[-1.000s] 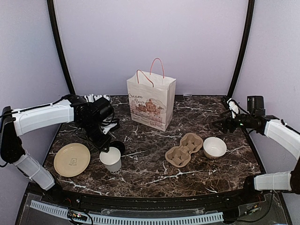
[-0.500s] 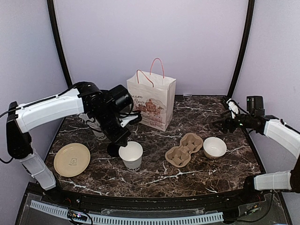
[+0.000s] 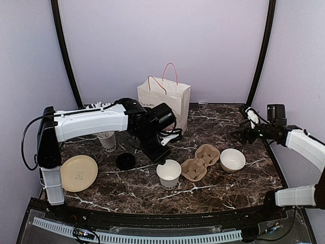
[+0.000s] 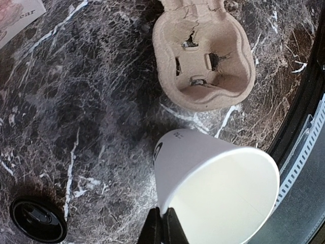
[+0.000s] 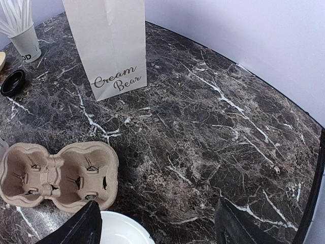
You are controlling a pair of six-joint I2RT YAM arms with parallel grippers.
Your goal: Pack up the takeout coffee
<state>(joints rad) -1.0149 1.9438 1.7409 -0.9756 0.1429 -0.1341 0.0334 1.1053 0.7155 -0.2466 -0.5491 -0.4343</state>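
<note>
- At the left hand (image 4: 163,229), the fingers are pressing together on the near rim wall of the white paper cup (image 4: 216,190), clamping it.
- The cup is tilting in this grip, with its open mouth facing the wrist camera and black lettering showing near its base.
- Neither view is showing whether the cup's base is touching the counter (image 3: 152,190) or hanging just clear of it.
- Just beyond the held cup, the two-well pulp carrier (image 4: 203,56) is lying on the counter, near the cup but apart from it.
- Back from the left hand, toward its arm's own side, the black lid (image 4: 38,219) is lying flat on the counter, well apart from the cup.
- Beyond the left hand, the paper bag (image 3: 163,108) is standing upright, marked "Cream Bear".
- The right hand (image 5: 157,226) is hovering with its fingers wide apart and nothing between them.
- Under the right hand, the white bowl (image 5: 122,231) is sitting just beside the carrier.
- Well behind the left hand, beside its arm, the straw-filled cup (image 3: 107,140) and the tan plate (image 3: 77,173) are sitting on the counter.
</note>
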